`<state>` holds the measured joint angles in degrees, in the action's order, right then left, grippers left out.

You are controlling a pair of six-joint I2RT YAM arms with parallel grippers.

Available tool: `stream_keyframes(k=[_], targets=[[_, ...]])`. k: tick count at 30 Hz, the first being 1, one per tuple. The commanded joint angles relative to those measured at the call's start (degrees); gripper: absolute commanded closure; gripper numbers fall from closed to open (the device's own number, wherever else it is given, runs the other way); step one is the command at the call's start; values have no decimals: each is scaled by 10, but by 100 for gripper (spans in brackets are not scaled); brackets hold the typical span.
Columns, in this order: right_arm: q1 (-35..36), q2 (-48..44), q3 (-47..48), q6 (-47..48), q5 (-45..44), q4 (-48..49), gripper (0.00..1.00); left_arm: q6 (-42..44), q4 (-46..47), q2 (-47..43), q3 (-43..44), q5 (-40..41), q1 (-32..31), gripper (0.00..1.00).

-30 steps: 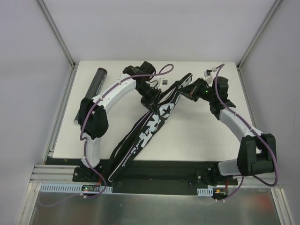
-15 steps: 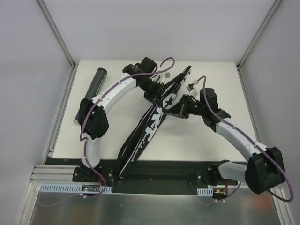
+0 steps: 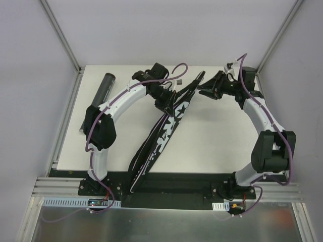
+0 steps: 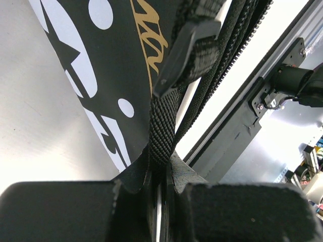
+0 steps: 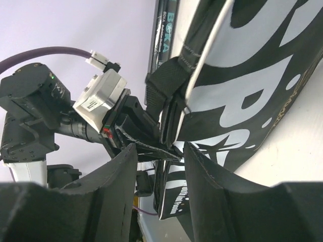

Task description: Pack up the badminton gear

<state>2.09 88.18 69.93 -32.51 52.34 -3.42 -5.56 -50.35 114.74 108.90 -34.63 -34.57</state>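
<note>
black bar (image 5: 165,35): BOKA in teal, I read it clean.
bag (image 5: 252,75): big white letters, cropped, unreadable; gold script too.

Black bag (image 3: 166,128): long, narrow and flat, printed with large white letters, stars and dots plus gold script. It is held up slantwise over the counter (image 3: 222,136), its far end toward the back middle and its near end overhanging the front edge. A woven black strap (image 4: 161,136) with a plastic buckle (image 4: 189,50) runs along its zipped edge and is pinched in the left gripper's (image 4: 160,174) jaws. Black tube (image 3: 103,91): long cylinder lying flat along the counter's left side, well apart from the bag.
</note>
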Motion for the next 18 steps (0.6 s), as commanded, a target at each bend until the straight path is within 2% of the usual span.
stream_keyframes(k=[1,18], targets=[[-2,33,35,10,53,-2,56,1,-10,-38,4,-25,-5,100],[-13,79,38,-33,60,88,64,2,-11,-37,-4,-30,-8,100]])
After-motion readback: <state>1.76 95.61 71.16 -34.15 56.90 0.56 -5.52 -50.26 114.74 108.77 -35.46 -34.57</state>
